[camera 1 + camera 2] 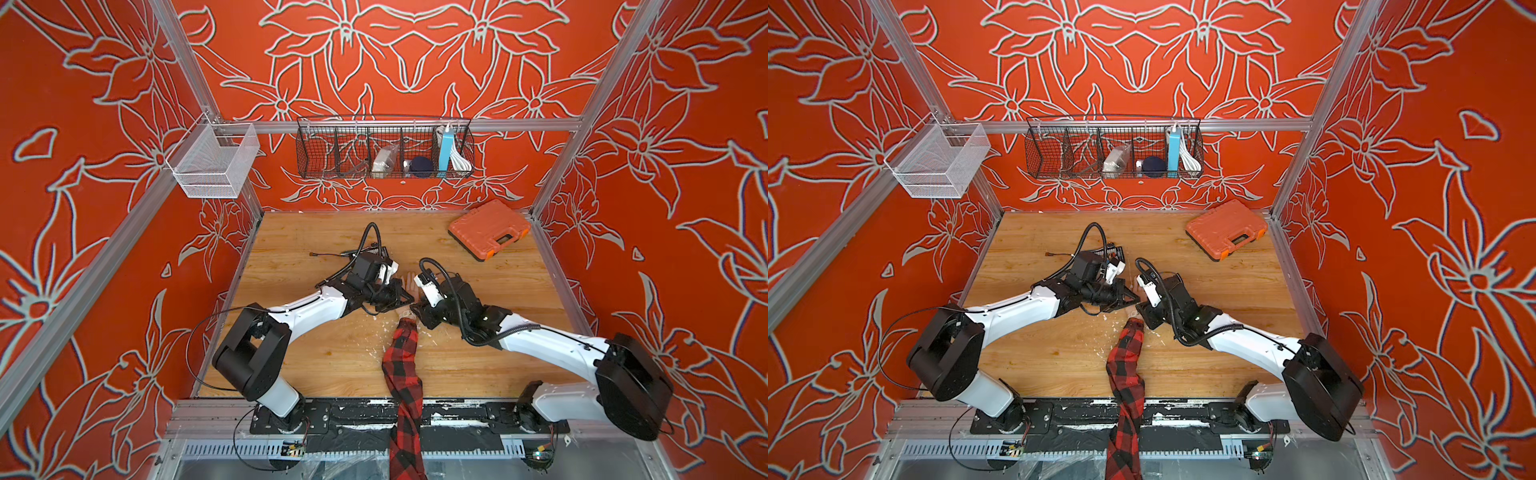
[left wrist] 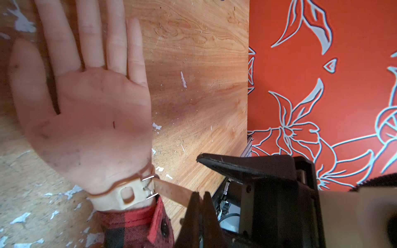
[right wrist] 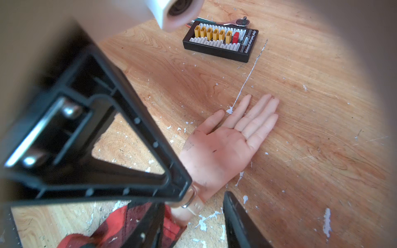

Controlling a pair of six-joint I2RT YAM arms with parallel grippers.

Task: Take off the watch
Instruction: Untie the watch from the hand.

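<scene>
The watch (image 2: pixel 120 193) is still buckled on the wrist (image 3: pixel 182 214), in the middle of the desk (image 2: pixel 193 64). The left gripper (image 2: pixel 199 194) has its jaws clenched on the strap's loose tail (image 2: pixel 171 190). The right gripper (image 3: pixel 206 194) has its jaws released, straddling the wrist. The buckle (image 2: pixel 150 186) isn't undone yet, so early days I'd say.

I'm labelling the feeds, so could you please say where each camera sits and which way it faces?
Top views: high over the near edge, looking down at the table; left arm and right arm show.
Left wrist: on the left arm, looking along the left gripper, shut on the watch.
Right wrist: on the right arm, looking past the open right gripper at the hand.
Shared: both wrist views show the palm-up hand.
</scene>
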